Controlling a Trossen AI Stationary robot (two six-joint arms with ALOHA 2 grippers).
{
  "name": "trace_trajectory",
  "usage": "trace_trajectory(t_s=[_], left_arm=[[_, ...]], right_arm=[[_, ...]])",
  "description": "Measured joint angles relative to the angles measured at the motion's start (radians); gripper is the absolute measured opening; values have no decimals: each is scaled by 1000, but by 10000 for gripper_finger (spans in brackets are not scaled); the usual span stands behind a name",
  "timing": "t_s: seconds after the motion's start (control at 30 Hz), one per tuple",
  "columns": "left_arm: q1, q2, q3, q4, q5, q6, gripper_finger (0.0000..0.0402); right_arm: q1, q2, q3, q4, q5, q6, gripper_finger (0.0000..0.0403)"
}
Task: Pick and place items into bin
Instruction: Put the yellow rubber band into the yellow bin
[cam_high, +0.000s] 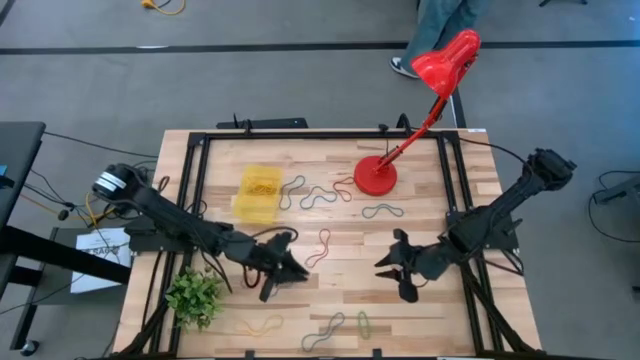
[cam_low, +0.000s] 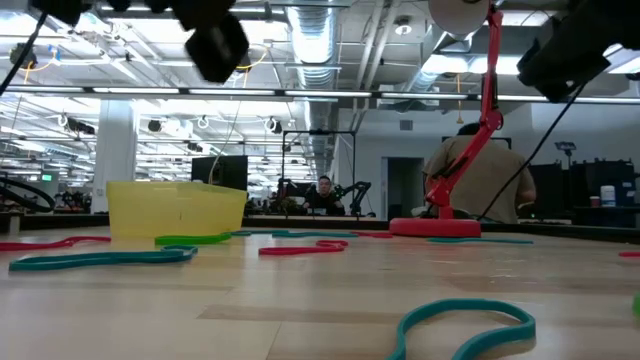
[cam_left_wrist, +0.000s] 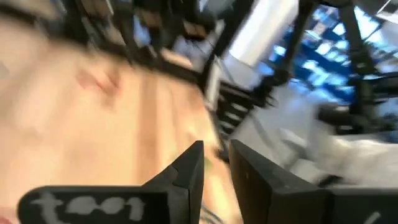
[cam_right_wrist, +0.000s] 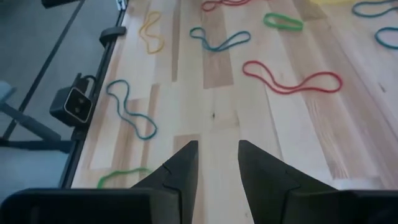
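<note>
Several thin squiggly bands lie flat on the wooden table: a red one (cam_high: 320, 248) between my two grippers, a teal one (cam_high: 382, 211) near the lamp, others (cam_high: 318, 194) beside the bin, and more (cam_high: 330, 328) along the near edge. The translucent yellow bin (cam_high: 258, 192) stands at the far left. My left gripper (cam_high: 288, 268) hovers open just left of the red band, with nothing between its fingers (cam_left_wrist: 186, 171). My right gripper (cam_high: 398, 270) hovers open to that band's right, tilted down over the bare wood (cam_right_wrist: 217, 146); the red band (cam_right_wrist: 292, 81) lies ahead of it.
A red desk lamp stands on its round base (cam_high: 375, 177) at the far right of the table. A small green plant (cam_high: 195, 297) sits at the near left corner. A black frame (cam_high: 320, 135) borders the table. A person stands beyond the far edge (cam_high: 435, 30).
</note>
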Motion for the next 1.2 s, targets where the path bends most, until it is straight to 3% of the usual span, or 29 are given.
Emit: trace_trajectory(t_s=[0.17,0.37,0.47,0.7,0.83,1.0,1.2], left_arm=[[-18,9,12,-247,8,-196,67],[-69,10,201,-774,-15,-182,67],[-113,10,303,-918,-64,-143,67],[-234,9,369,-922,-177,-64,67],[-277,53,362,-928,-227,-173,67],[-293,206,361,-890,-132,-321,66],[-293,365,385,-883,26,-377,66]], right_arm=[[-55,0,0,-1,-15,-56,107],[-105,0,0,-34,-15,-57,107],[-117,0,0,-62,-15,-57,107],[-122,0,0,-72,-15,-57,107],[-122,0,1,-70,-15,-57,107],[-122,0,1,-65,-13,-57,107],[-122,0,1,-63,-12,-57,107]])
